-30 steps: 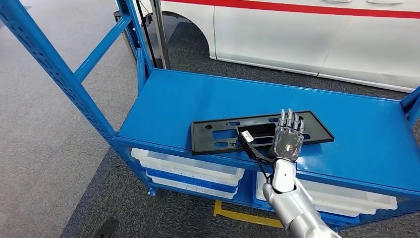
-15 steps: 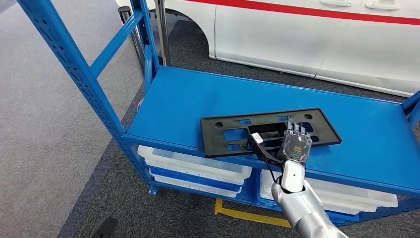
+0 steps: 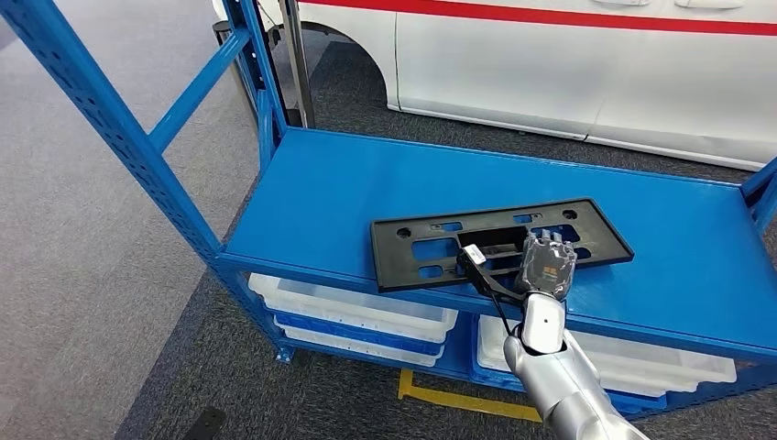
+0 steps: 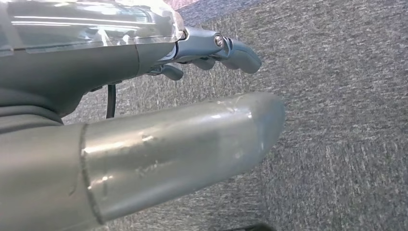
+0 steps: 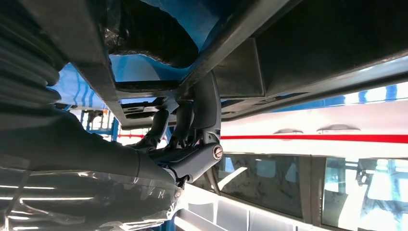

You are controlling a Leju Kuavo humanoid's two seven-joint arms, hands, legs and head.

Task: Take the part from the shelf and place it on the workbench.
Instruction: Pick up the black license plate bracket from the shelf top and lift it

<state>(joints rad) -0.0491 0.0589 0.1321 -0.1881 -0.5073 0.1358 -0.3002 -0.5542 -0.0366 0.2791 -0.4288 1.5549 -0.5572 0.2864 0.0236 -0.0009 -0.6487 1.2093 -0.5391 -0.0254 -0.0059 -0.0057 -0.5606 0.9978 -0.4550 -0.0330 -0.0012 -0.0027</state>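
A flat black plate (image 3: 499, 243) with several cut-out openings lies on the top deck of a blue shelf (image 3: 366, 192), toward the near edge and a little right of the middle, set slightly askew to that edge. The right hand (image 3: 546, 264) rests on the near part of the plate, just right of its middle, with its fingers (image 3: 548, 240) curled down into one of the openings. In the right wrist view the dark fingers (image 5: 202, 110) hook around a black bar of the plate, so the hand grips the plate. The silver forearm (image 3: 559, 376) comes up from the near right, and a black cable (image 3: 490, 284) with a small white tag (image 3: 474, 253) runs along it beside the wrist.

The left hand (image 4: 144, 110) hangs over grey carpet (image 4: 337, 96), its thumb straight and its fingers (image 4: 231, 48) bent and apart from it, holding nothing.

Under the deck, white trays (image 3: 353, 312) sit on a lower level. Beyond the shelf stands a white car (image 3: 586, 73) with a red stripe. A yellow line (image 3: 458, 399) marks the floor near the shelf's foot.
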